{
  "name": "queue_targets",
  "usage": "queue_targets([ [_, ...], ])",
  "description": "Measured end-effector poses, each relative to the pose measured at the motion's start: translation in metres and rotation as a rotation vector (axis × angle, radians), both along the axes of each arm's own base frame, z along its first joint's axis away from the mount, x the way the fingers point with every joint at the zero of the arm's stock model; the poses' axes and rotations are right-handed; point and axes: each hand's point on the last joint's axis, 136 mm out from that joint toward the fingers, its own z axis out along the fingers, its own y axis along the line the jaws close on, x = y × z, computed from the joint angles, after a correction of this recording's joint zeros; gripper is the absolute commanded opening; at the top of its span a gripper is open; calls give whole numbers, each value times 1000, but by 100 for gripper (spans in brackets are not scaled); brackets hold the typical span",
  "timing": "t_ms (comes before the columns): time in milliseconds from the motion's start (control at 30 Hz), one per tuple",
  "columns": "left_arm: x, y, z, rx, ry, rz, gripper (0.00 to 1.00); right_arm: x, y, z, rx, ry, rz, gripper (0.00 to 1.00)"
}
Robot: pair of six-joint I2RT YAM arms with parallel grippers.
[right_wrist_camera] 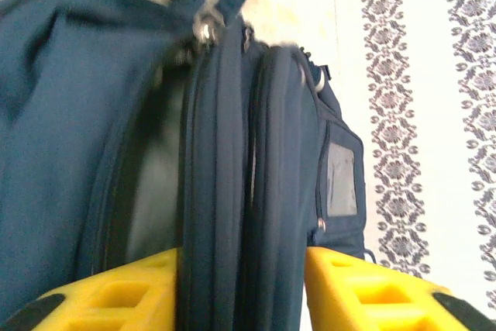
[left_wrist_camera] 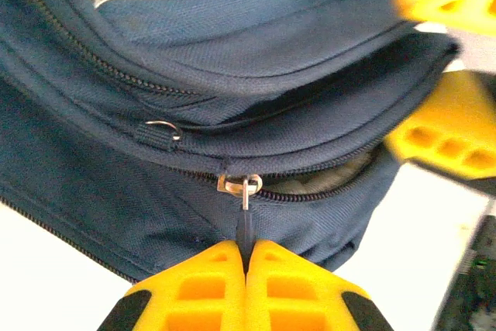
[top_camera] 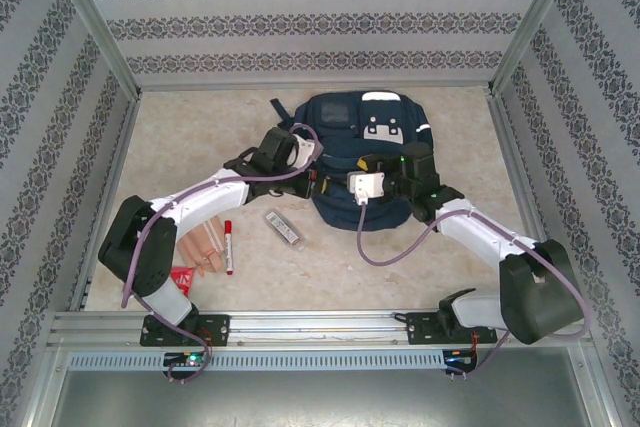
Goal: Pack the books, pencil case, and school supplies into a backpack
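The left gripper (left_wrist_camera: 246, 261) is pinched shut on the zipper pull (left_wrist_camera: 245, 222) of the backpack (left_wrist_camera: 232, 52), at its tips. The right gripper (right_wrist_camera: 242, 269) squeezes the backpack's front folds between its jaws. It should hold tight while the left one pulls slowly along the zipper line.

Navy backpack (top_camera: 345, 132) lies flat, centre-back, main zip partly open. Clear pencil case (top_camera: 284, 229), marker (top_camera: 228, 245), wood pieces (top_camera: 205, 247) and red packet (top_camera: 181, 275) lie left of it.
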Motion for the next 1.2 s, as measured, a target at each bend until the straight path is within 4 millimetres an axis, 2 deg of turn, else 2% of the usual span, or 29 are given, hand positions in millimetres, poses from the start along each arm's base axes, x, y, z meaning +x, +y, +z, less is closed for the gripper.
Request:
queue_targets([
  [100,-8,-17,7,-39,4,-23,0,-2,10,-4,1,7,12,49],
  [167,-11,-25,12,-58,6,-30,0,-2,14,-3,8,4,11,46],
  [300,-11,-30,17,-89,13,-24,0,1,16,-3,20,5,-6,11],
  [400,-7,-26,17,-93,11,-13,0,1,16,-3,40,24,-18,0],
  [500,1,-11,13,-95,12,8,0,1,14,-2,53,29,-16,0],
  [733,54,56,11,-65,-54,145,0,-4,15,7,87,18,23,0],
  [867,71,71,0,-33,-63,173,0,-9,19,10,95,16,54,0],
  [900,79,78,-10,-15,-53,189,0,-9,19,10,95,16,55,0],
  [1067,102,81,-29,22,-30,193,0,-12,19,6,91,29,58,0],
  [1133,129,78,-37,37,-28,201,0,-13,18,3,86,34,52,0],
  [1200,146,79,-49,59,-24,223,0,-14,16,0,82,45,51,0],
])
